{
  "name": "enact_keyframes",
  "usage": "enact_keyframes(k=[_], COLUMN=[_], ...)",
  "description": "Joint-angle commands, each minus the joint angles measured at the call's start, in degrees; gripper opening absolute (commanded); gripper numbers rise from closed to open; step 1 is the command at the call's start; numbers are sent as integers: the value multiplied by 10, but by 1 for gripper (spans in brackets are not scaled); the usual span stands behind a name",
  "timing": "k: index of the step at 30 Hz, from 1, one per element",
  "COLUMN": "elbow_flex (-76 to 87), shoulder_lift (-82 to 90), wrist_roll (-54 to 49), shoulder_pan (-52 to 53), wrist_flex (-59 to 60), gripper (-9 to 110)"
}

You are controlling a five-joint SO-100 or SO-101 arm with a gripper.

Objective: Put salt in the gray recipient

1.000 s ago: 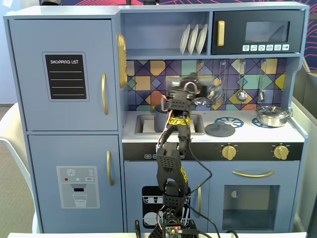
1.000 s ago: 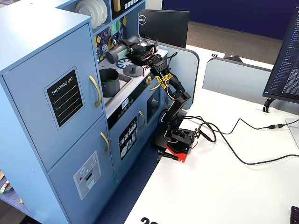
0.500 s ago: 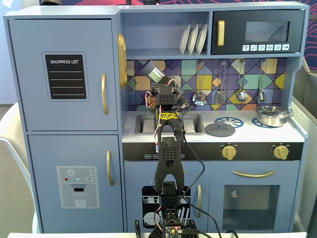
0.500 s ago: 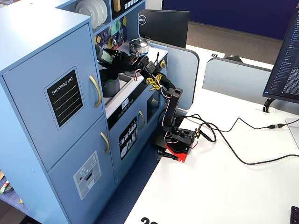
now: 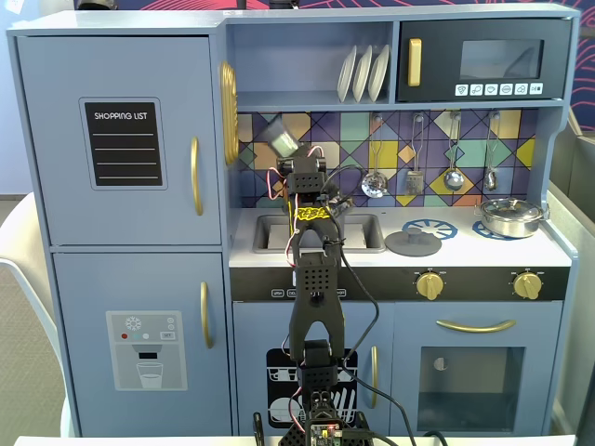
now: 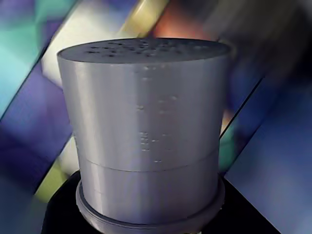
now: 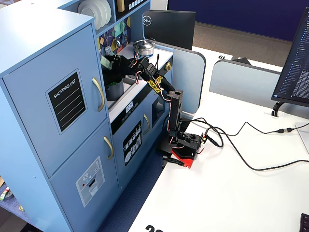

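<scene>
Up high, arm (image 5: 311,279) outstretched, hand (image 5: 286,160) gripping salt (image 5: 277,139)

— What sort of place is this?
— An office, with a blue toy kitchen (image 7: 58,121) standing against a white bench (image 7: 231,183). Gray desk dividers (image 7: 241,77), a Dell monitor (image 7: 169,26) and a second screen of text (image 7: 295,63) fill the room behind it.
— And the kitchen itself?
— Child-sized: a "Shopping List" board (image 5: 124,144) on the fridge door, plates (image 5: 363,72) racked beside a mock microwave (image 5: 483,60), gold stove knobs (image 5: 429,284).
</scene>
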Motion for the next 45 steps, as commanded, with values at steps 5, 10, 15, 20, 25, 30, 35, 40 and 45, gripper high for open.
enact_keyframes(k=[5, 10, 15, 20, 25, 30, 35, 40, 45], elbow_flex=[-38, -68, -65, -54, -66, -69, -47, -47, 1], shoulder_lift=[5, -1, -2, -4, -15, -11, -14, -11, 9], wrist_roll=[-66, -36, -11, -35, -92, -43, -36, -212, -631], shoulder_pan=[-27, 6, 16, -6, -20, 6, 12, -4, 42], wrist_flex=[-225, -106, 55, -64, -231, -68, 81, -142, -242], gripper=[0, 0, 0, 0, 0, 0, 0, 0, 0])
